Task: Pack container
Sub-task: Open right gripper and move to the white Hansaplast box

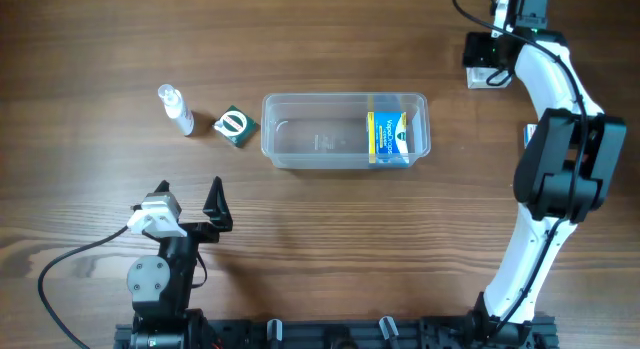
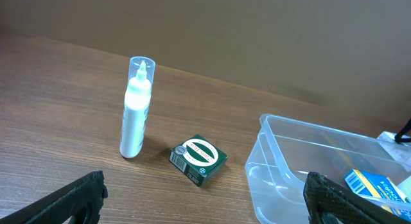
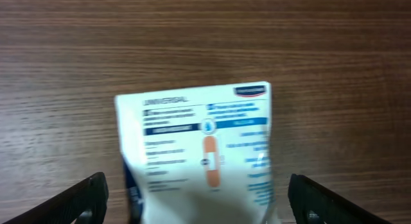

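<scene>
The clear plastic container (image 1: 320,131) lies at the table's middle and holds a blue and yellow box (image 1: 390,137) at its right end. It also shows in the left wrist view (image 2: 282,161), with the blue and yellow box (image 2: 376,185) inside. A small green box (image 1: 233,126) and a clear spray bottle (image 1: 177,109) stand to its left. My left gripper (image 1: 190,201) is open and empty, near the front edge, short of the green box (image 2: 198,158). My right gripper (image 1: 488,61) is open at the far right, its fingers either side of a white plaster box (image 3: 199,140) without touching it.
The spray bottle (image 2: 136,108) stands upright left of the green box. The white plaster box (image 1: 487,79) lies on the wood behind and right of the container. A black cable (image 1: 60,264) runs along the front left.
</scene>
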Controlling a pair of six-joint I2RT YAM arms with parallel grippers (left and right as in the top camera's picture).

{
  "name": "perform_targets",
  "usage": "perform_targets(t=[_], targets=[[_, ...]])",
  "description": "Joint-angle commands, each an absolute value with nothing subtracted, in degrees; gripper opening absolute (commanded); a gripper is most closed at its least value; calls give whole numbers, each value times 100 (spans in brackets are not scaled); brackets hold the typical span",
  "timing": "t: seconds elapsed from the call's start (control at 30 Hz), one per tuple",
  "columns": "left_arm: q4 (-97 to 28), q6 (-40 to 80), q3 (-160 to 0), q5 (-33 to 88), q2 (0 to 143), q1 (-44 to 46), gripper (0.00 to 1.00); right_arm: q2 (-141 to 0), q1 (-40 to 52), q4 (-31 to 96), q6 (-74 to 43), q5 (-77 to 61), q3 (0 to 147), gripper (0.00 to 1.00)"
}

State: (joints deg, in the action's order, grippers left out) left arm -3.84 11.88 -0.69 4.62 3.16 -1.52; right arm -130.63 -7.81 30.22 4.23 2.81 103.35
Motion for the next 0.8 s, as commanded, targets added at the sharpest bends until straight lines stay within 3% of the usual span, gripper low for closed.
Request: perform_targets(t=[0.0, 0.4, 0.67, 0.77], targets=[[-388, 1240, -34, 534, 318, -189, 100, -13321, -827, 2936, 480, 294, 10457, 91], [-390, 1240, -34, 534, 318, -189, 100, -13651, -823, 2954, 521, 102, 10457, 89], [-390, 1240, -34, 534, 318, -189, 100, -13614, -823, 3072, 338, 102, 10460, 70], [-390, 1240, -34, 532, 318, -189, 100, -13506, -823, 3118, 250, 102, 10460, 69]])
